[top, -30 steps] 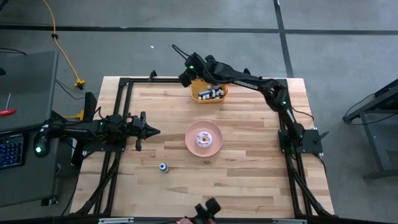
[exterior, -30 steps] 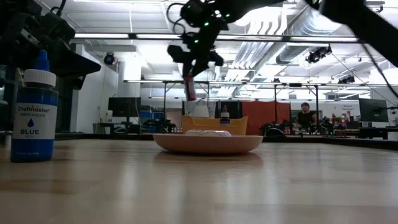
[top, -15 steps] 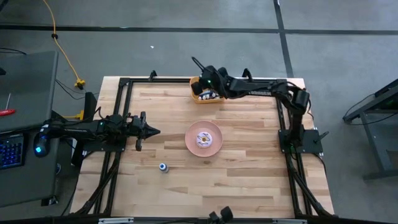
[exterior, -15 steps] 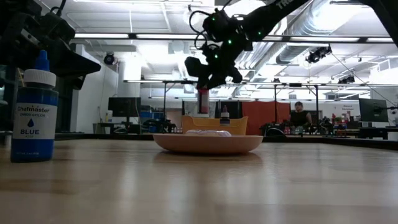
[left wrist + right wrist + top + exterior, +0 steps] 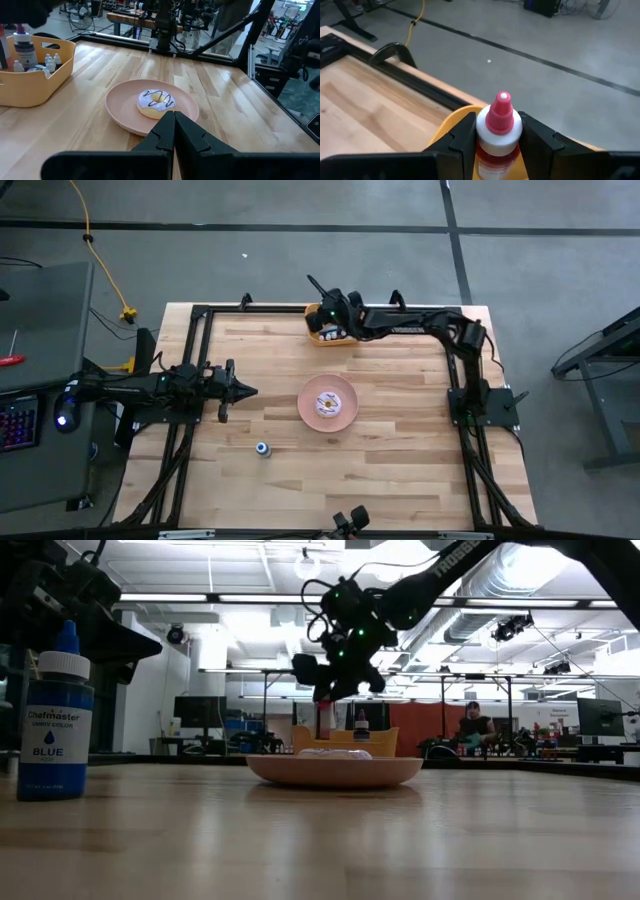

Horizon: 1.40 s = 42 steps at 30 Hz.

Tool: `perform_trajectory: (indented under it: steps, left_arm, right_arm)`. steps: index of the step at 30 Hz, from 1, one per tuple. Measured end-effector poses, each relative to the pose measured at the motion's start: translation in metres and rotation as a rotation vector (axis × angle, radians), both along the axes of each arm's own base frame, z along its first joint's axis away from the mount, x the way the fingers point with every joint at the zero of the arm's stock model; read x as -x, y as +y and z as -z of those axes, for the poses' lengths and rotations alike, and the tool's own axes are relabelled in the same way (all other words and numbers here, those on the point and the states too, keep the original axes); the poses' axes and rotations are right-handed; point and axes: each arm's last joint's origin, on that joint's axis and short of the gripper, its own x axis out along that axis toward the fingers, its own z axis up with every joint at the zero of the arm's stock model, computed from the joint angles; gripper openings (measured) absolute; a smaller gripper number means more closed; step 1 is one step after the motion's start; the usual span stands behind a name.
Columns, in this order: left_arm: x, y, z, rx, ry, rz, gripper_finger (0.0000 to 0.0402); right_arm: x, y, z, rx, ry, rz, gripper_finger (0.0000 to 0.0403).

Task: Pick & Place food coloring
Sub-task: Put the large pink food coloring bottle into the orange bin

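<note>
The right tool (image 5: 498, 137), pinching a red-capped bottle (image 5: 498, 131), hides most of the orange bin (image 5: 322, 336), while the left tool (image 5: 174, 120), pressed together, faces the pink plate (image 5: 122, 104).

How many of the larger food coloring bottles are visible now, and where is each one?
3. A blue bottle stands alone on the table. A red-capped bottle is held in the right gripper above the orange bin. A dark-capped bottle stands inside that bin. More may be hidden there.

Resting at the centre of the wooden table (image 5: 400, 430): a round pink plate (image 5: 309, 412) bearing an iced doughnut (image 5: 327, 404); sitting near the far edge: an orange plastic bin (image 5: 35, 80).
</note>
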Motion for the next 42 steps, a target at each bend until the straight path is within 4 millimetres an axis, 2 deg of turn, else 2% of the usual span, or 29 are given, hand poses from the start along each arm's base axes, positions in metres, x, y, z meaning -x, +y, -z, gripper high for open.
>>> perform_trajectory:
  steps: [14,24,42]
  left_arm:
    - [0.000,0.000,0.000,0.000,0.000,-0.001,0.0001]
    - [0.000,0.000,0.000,0.000,0.001,-0.001,0.0001]
    - [0.000,0.000,0.000,-0.001,0.001,-0.001,0.0001]
  right_arm:
    - [-0.005,-0.009,0.031,-0.023,0.042,0.018,0.0115]
    - [0.002,-0.017,0.035,-0.038,0.070,0.056,0.0118]
    - [0.008,-0.018,0.042,-0.088,0.098,0.078,0.0129]
